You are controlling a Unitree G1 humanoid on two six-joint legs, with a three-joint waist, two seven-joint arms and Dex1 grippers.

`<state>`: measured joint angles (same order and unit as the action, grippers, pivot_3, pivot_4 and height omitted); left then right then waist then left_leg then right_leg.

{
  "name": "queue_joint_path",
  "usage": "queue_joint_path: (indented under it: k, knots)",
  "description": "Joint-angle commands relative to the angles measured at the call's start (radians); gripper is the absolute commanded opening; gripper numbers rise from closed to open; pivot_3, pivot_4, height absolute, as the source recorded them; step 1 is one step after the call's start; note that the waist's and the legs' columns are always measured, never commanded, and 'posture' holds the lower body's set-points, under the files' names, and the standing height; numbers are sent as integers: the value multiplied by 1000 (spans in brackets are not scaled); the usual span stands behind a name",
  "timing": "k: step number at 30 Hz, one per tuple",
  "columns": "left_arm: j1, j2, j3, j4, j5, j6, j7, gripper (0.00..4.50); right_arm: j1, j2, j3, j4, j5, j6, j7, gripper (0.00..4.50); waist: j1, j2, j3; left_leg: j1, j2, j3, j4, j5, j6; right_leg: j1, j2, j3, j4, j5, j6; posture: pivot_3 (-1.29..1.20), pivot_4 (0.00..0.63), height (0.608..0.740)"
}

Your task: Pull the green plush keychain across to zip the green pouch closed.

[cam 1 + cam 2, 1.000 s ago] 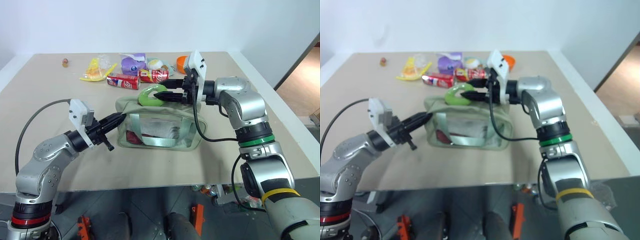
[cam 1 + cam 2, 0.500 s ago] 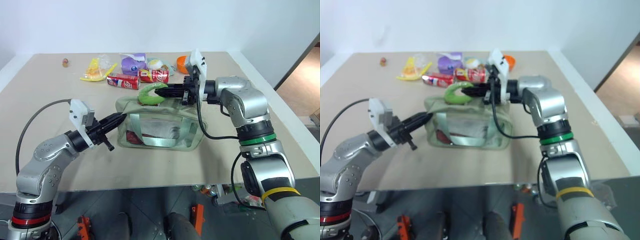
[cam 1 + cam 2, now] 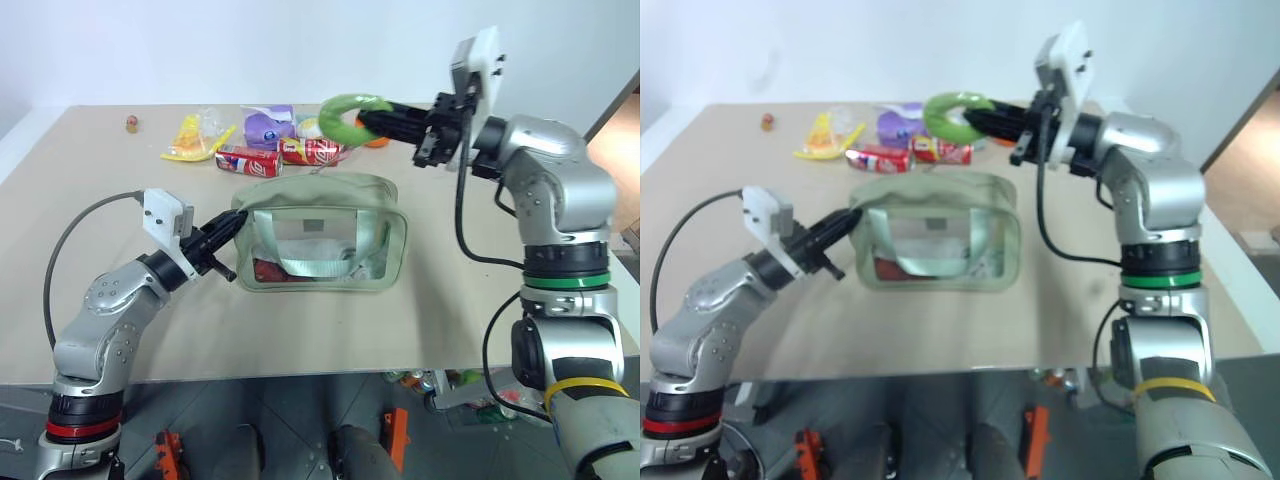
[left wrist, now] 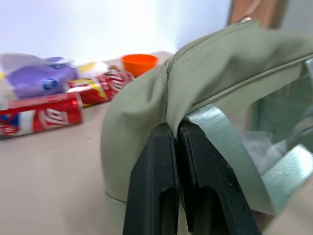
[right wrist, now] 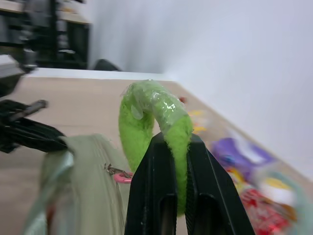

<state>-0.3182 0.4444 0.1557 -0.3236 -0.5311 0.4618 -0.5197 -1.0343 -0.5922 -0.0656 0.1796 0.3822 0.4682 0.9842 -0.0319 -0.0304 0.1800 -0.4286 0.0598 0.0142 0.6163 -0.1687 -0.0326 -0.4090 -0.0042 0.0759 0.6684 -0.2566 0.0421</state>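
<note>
The green pouch (image 3: 320, 235) stands in the middle of the table, with clear side panels and webbing straps. My left gripper (image 3: 230, 232) is shut on the fabric at its left end; in the left wrist view the black fingers (image 4: 156, 161) pinch a fold of the pouch (image 4: 220, 63) just below the zipper. My right gripper (image 3: 378, 122) is raised above and behind the pouch's right end and is shut on the green plush keychain (image 3: 345, 110). The right wrist view shows the fuzzy loop (image 5: 146, 105) clamped between the fingers, above the pouch's zipper end (image 5: 93, 166).
Two red cans (image 3: 247, 160) lie behind the pouch, with yellow snack packets (image 3: 190, 140), a purple packet (image 3: 265, 125) and an orange cup (image 4: 139, 62) near them. A small brown thing (image 3: 130, 124) sits far back left. The table's right edge (image 3: 560, 230) runs close to my right arm.
My right gripper has shut on the keychain and swung up and to the right with it. The pouch's top now looks drawn flat. The left gripper keeps its hold on the left end.
</note>
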Motion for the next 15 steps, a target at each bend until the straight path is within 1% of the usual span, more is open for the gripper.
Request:
queue_joint_path:
  k: [1,5,8,13,15]
  knots:
    - [-12,-13,10,10,43,-36,46,0,9,-64,-91,-4,-37,-54,-92,42,0,1,0,-1,0,0,0,0,0,-1,0,0,-1,1,0,0,150,740]
    - [-30,-32,5,-4,49,-53,57,0,49,-129,-124,55,-96,-104,-182,42,0,1,1,-3,0,0,0,0,0,-2,0,0,-2,2,0,0,150,740]
    - [-41,-32,-15,-7,64,-58,51,0,122,-162,-128,71,-141,-110,-239,42,0,1,1,-3,0,0,0,0,0,-2,0,0,-3,2,0,0,150,740]
    - [-47,-23,-34,-1,86,-83,33,0,310,-160,-50,-19,-228,-102,-289,42,-1,1,1,-3,-1,1,0,-1,1,-2,0,1,-3,3,-1,0,150,740]
    - [-58,-19,-42,5,98,-87,31,0,390,-128,-7,-72,-249,-102,-301,42,-4,1,1,-3,-1,1,-1,-1,1,-3,0,2,-3,3,-1,0,150,740]
